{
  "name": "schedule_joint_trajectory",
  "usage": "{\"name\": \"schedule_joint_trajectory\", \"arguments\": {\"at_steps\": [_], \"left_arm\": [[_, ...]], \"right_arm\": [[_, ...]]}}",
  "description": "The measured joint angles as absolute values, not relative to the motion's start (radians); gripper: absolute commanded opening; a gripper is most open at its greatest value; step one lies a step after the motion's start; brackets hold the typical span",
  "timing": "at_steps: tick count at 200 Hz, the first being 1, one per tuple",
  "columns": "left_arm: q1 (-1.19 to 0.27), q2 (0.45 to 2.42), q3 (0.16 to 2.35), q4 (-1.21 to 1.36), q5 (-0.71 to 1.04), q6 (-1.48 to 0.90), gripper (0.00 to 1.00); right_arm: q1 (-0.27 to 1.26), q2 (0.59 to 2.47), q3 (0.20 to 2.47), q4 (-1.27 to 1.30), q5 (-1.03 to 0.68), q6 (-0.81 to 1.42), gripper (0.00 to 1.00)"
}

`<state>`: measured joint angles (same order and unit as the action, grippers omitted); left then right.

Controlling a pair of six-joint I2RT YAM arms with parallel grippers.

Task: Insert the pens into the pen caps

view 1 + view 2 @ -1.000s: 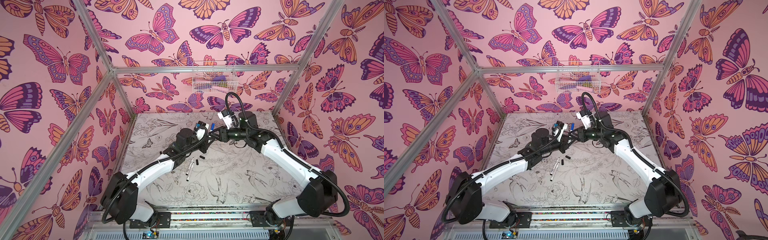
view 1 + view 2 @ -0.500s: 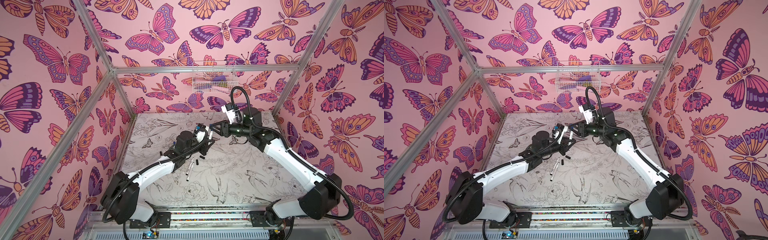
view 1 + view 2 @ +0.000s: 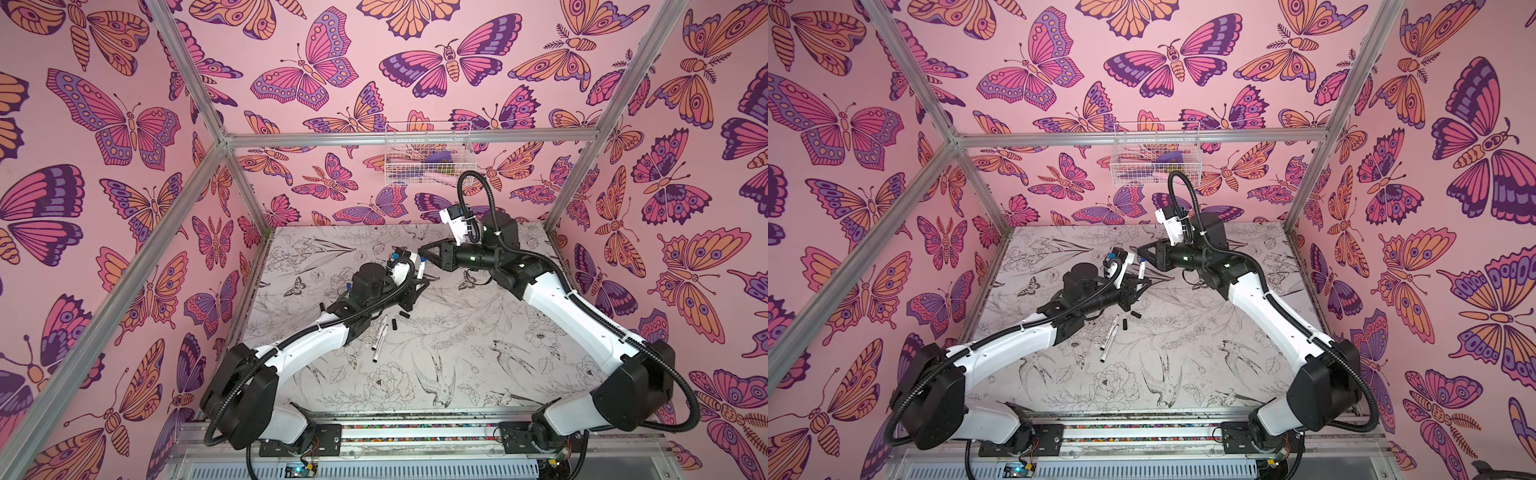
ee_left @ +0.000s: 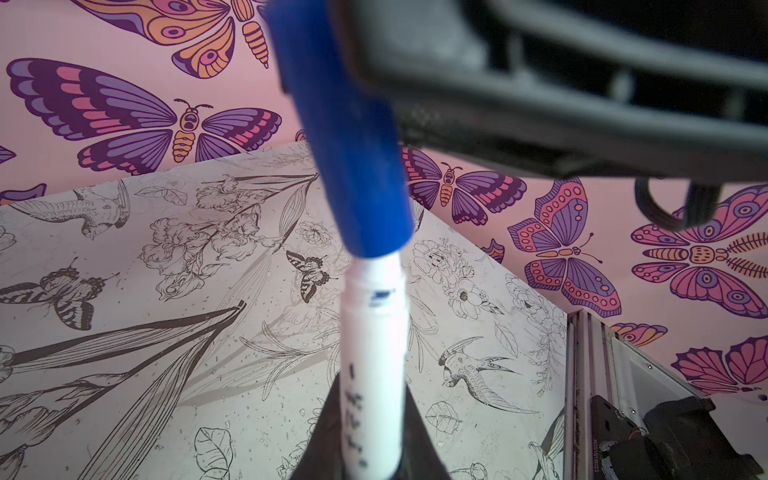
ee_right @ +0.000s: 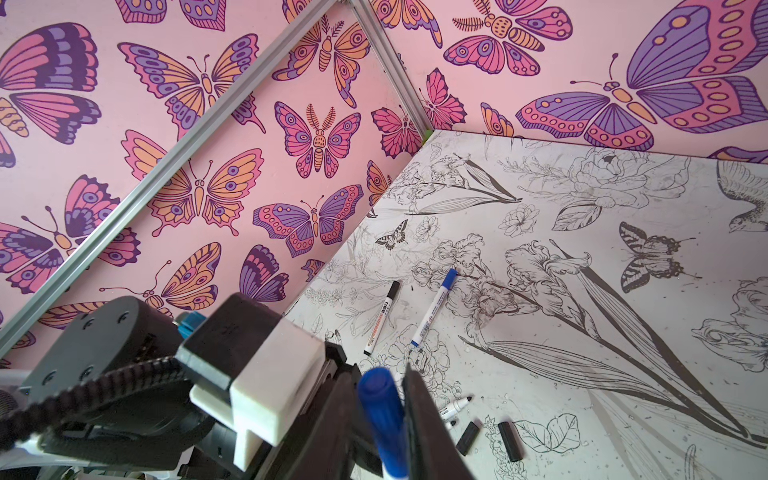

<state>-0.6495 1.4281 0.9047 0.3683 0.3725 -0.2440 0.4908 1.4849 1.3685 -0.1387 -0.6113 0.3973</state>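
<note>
A white-barrelled pen (image 4: pixel 374 353) stands upright in my left gripper (image 4: pixel 370 457), which is shut on its barrel above the mat. A blue pen cap (image 4: pixel 353 145) sits over the pen's tip. My right gripper (image 5: pixel 380 382) reaches in from the right, and its two fingers press on either side of that blue cap (image 5: pixel 380 411). In both top views the two grippers meet over the back middle of the mat, left gripper (image 3: pixel 417 279) below right gripper (image 3: pixel 422 252). An uncapped pen (image 5: pixel 455 405) and two loose black caps (image 5: pixel 467 438) lie on the mat under them.
Two capped pens lie flat on the mat, one with a black cap (image 5: pixel 380 318) and one with a blue cap (image 5: pixel 432 309). More pens (image 3: pixel 380 337) lie by the left forearm. A wire basket (image 3: pixel 428 153) hangs on the back wall. Pink walls enclose the floral mat (image 3: pixel 478 353).
The right gripper drew back a little, then came in again and closed its fingers on the blue cap. The left gripper kept its hold on the pen and sank slightly.
</note>
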Motion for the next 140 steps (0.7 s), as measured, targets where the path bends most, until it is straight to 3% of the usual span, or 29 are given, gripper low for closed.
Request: {"name": "schedule_joint_trajectory", "arguments": {"at_steps": [85,140], "left_arm": [[-0.655,1.428,0.905,0.367,0.358,-0.239,0.00],[-0.659,1.428,0.905,0.367,0.360,-0.234,0.00]], "right_arm": [[0.486,1.480,1.353,-0.138,-0.594,0.396,0.09],[0.483,1.441,1.316,-0.130,-0.594,0.383,0.09]]}}
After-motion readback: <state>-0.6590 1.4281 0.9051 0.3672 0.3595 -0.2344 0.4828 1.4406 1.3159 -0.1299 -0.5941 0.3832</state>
